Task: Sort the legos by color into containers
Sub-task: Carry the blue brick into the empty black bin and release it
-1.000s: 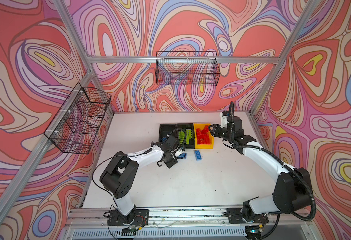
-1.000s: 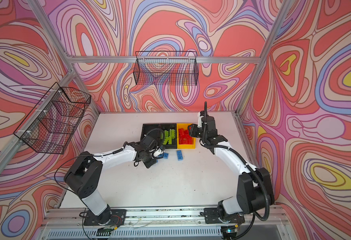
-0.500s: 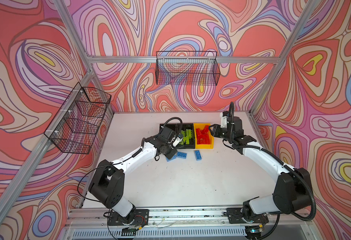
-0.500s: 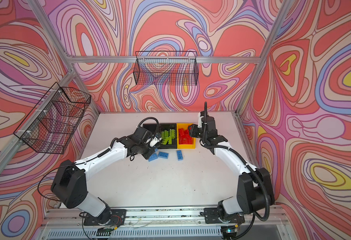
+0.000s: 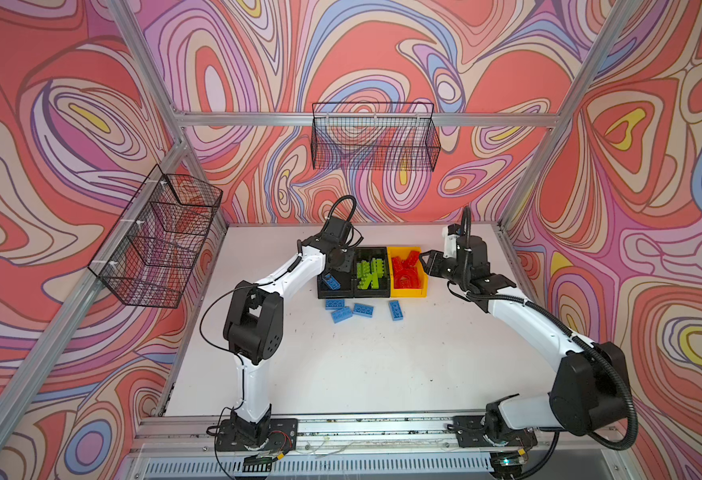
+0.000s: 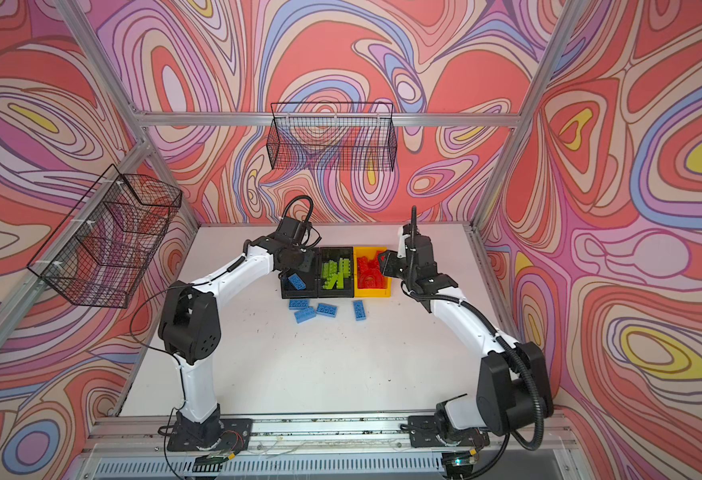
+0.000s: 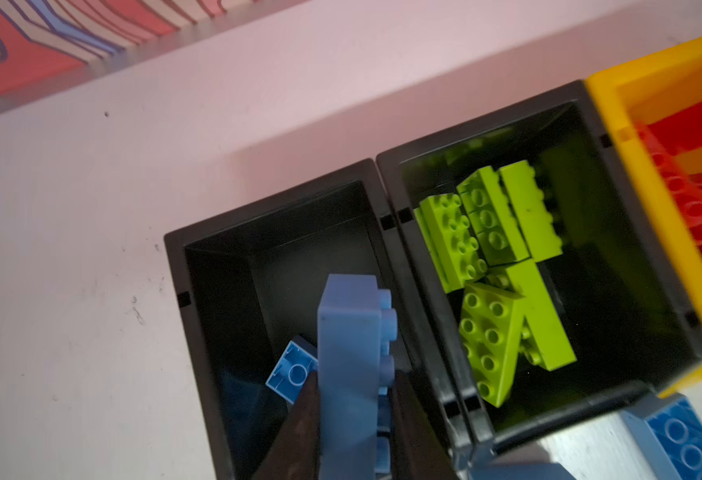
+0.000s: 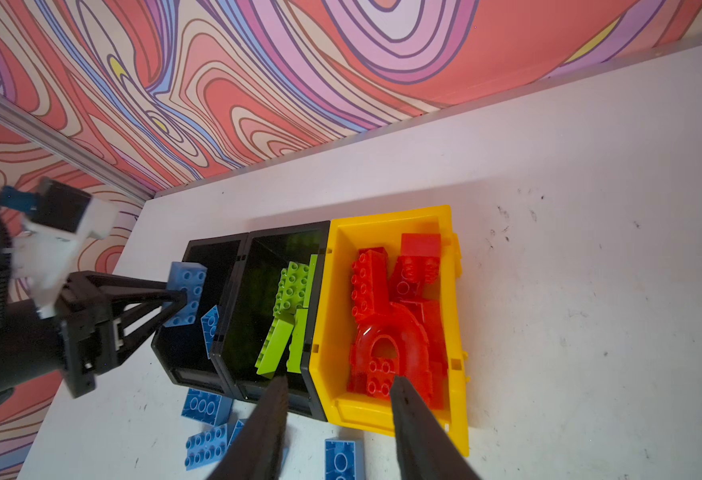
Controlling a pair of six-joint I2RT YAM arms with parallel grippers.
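My left claw (image 7: 353,384) is clenched on a blue brick (image 7: 349,332), and the coming move turns on one thing: the left bin (image 7: 199,266) lies straight under that brick. In both top views the brick hangs over the leftmost of three bins at frame centre, inside its rim. Its long axis lies crosswise to the fingers (image 7: 305,399), across the claw's tip. The studs face the middle bin (image 7: 590,124), which holds the green bricks (image 7: 494,257). The held brick sits close to the wall those two bins share (closer than I'd like). I judge a plain release should drop it in, with a small chance it clips that wall. A second brick (image 7: 293,372) lies on the bin floor. My right claw (image 8: 338,382) is spread and empty, hovering just right of the yellow bin (image 8: 382,216), which holds the red bricks (image 8: 382,316). Four loose bricks (image 5: 342,314) lie on the table (image 5: 382,374) just below the bins in the top views. Three sit under the black bins, nearer the left arm. The fourth brick (image 5: 396,309) sits under the yellow bin's left corner, nearer the right claw.
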